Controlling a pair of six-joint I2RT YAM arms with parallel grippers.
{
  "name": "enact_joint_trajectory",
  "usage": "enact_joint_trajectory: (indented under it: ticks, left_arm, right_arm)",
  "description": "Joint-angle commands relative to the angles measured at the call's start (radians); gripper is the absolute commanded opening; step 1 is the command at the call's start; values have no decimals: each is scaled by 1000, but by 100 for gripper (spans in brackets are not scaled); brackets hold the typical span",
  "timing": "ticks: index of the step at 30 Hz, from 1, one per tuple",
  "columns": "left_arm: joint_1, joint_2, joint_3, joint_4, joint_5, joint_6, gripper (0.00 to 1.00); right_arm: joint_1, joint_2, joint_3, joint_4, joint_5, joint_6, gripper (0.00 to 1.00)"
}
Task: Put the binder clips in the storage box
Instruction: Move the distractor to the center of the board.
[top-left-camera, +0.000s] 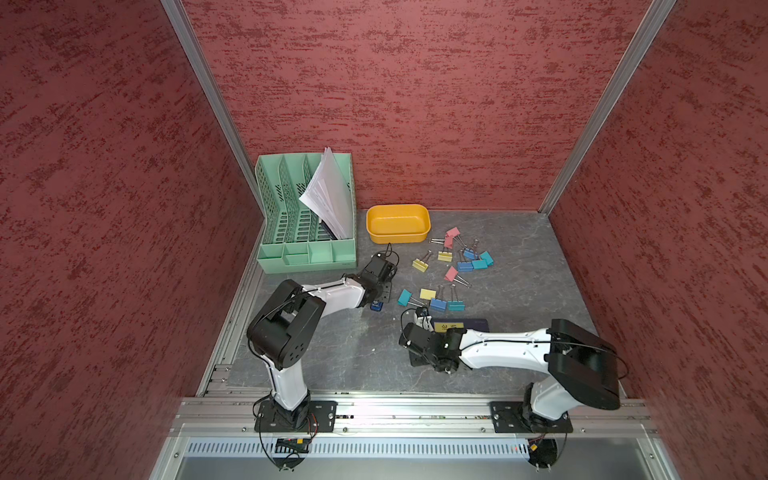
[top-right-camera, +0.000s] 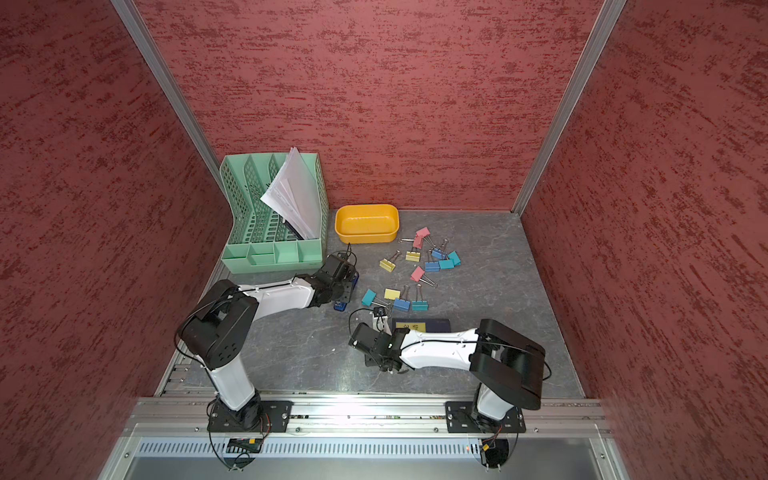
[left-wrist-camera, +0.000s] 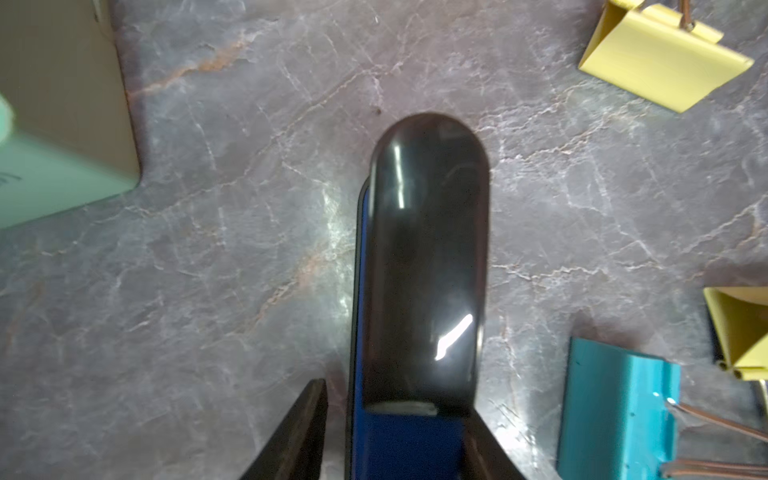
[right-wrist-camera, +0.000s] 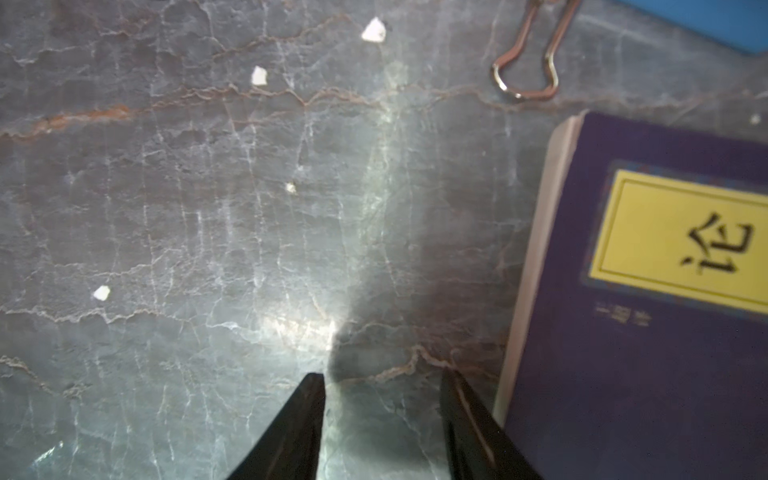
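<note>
Several binder clips (top-left-camera: 461, 257) in pink, yellow, blue and teal lie scattered on the grey table in both top views, a nearer group (top-right-camera: 399, 301) among them. The yellow storage box (top-left-camera: 397, 237) stands behind them by the back wall with nothing showing inside. My left gripper (left-wrist-camera: 395, 399) points down, closing on a dark blue stapler (left-wrist-camera: 428, 249) that lies on the table; one finger presses it and a thin strip of table shows beside the other. My right gripper (right-wrist-camera: 382, 376) hovers open over bare table, nothing between its fingers, with a clip's wire handle (right-wrist-camera: 525, 79) ahead of it.
A mint-green file organizer (top-left-camera: 305, 232) holding papers (top-left-camera: 328, 195) stands at the back left, close to the left arm. A dark blue book (right-wrist-camera: 644, 332) with a yellow label lies right beside the right gripper. Yellow (left-wrist-camera: 660, 58) and teal (left-wrist-camera: 615, 411) clips lie near the stapler.
</note>
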Motion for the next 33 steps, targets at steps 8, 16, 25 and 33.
enact_joint_trajectory:
  ticks: [8,16,25,33]
  left_arm:
    - [134,-57,-31,-129,-1,-11,30]
    - [287,-154,-94,-194,124,-78,30]
    - [457,-161,-35,-307,137,-43,30]
    - [532,-143,-33,-330,108,-38,31]
  right_arm:
    - [-227,-65,-146,-127,29,86,46]
    - [-536,-222,-251,-161,-85,-22,50]
    - [-617,-180,-134,-257,-69,-38,53]
    - [-662,-223,-83,-292,-11,-48,58]
